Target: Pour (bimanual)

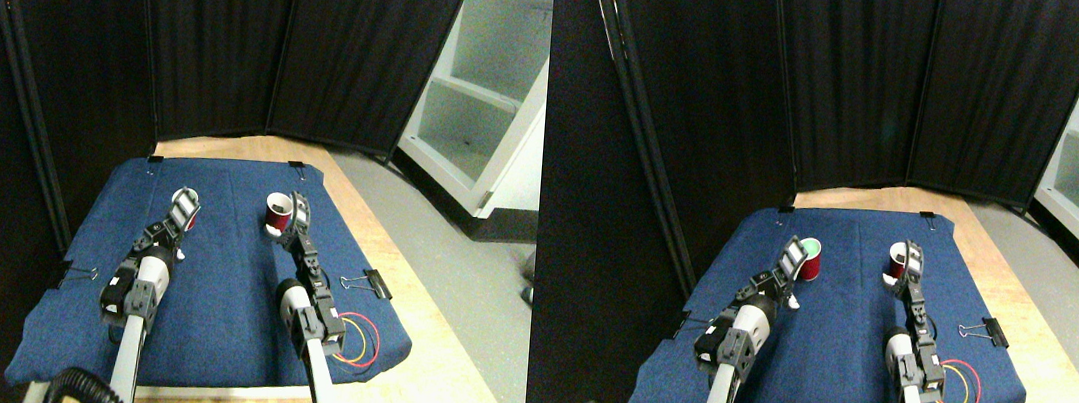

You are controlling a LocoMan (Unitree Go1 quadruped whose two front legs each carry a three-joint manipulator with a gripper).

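Two dark red cups stand on the blue cloth (223, 290) toward its far side. In the left half, the left cup (192, 221) is mostly hidden behind my left gripper (183, 205), which sits right at it; the other eye shows something green inside it. The right cup (277, 211) has a pale rim and stands upright. My right gripper (299, 215) is directly against its right side. Both cups rest on the cloth, about a hand's width apart.
The cloth is clipped to a wooden table (413, 283) by black binder clips (371, 282). Red and yellow cable loops (359, 341) lie near my right arm. Black curtains close off the back and a white shelf unit (487, 98) stands at right.
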